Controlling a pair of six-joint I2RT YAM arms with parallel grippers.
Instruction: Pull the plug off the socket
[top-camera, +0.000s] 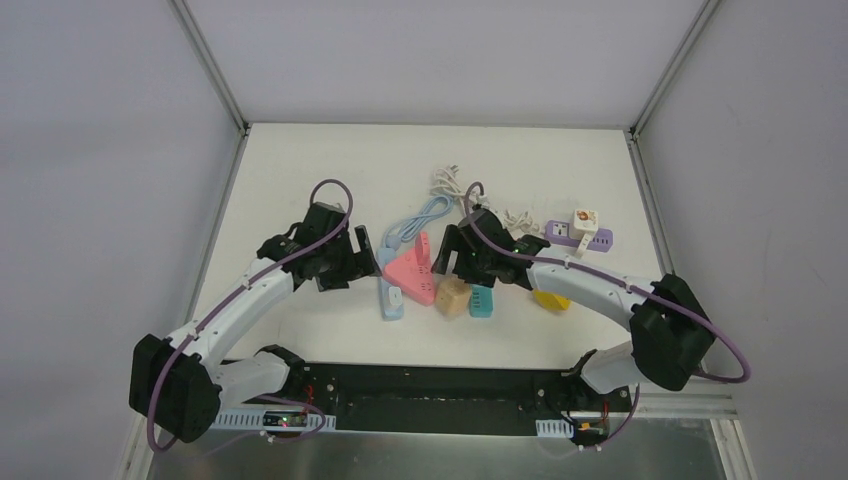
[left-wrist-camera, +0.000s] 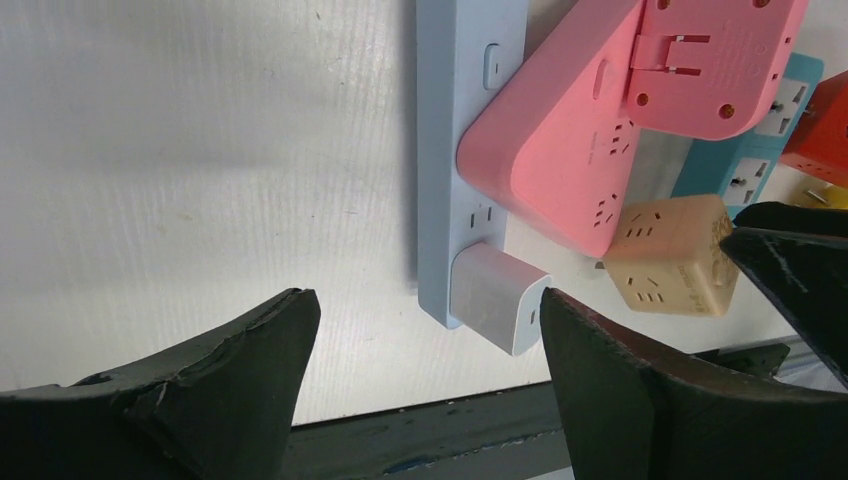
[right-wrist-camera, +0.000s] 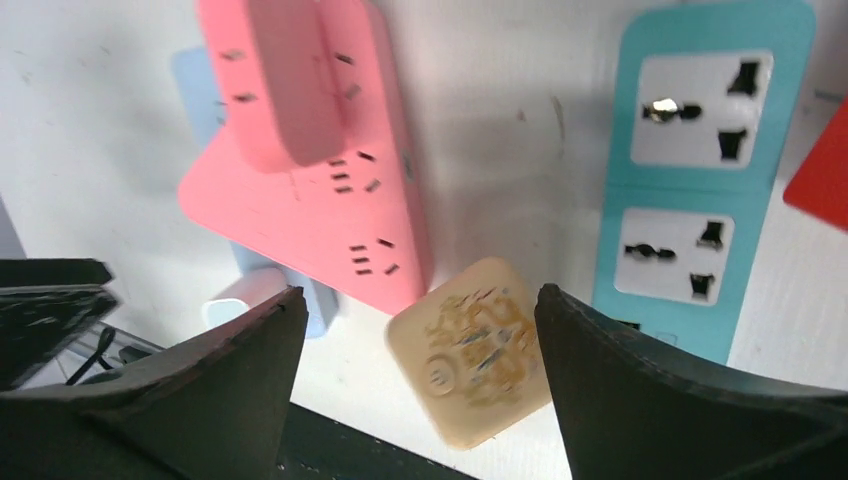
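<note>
A white plug (left-wrist-camera: 497, 295) sits in the near end of a light blue socket strip (left-wrist-camera: 465, 120) lying flat on the table. My left gripper (left-wrist-camera: 425, 300) hovers over that end, open, with the plug just inside its right fingertip (left-wrist-camera: 580, 340) and nothing gripped. From above, the plug (top-camera: 394, 297) lies just right of the left gripper (top-camera: 365, 250). My right gripper (right-wrist-camera: 420, 300) is open above a beige cube adapter (right-wrist-camera: 480, 350), which looks blurred between its fingers. The plug (right-wrist-camera: 240, 300) shows beside its left finger.
A pink triangular socket (top-camera: 412, 270) lies on the blue strip. A beige cube (top-camera: 452, 297), a teal socket (top-camera: 481, 300) and a yellow piece (top-camera: 550, 298) sit to the right. A purple strip (top-camera: 580, 240) with a white adapter (top-camera: 584, 220) and coiled cables (top-camera: 450, 182) lie behind.
</note>
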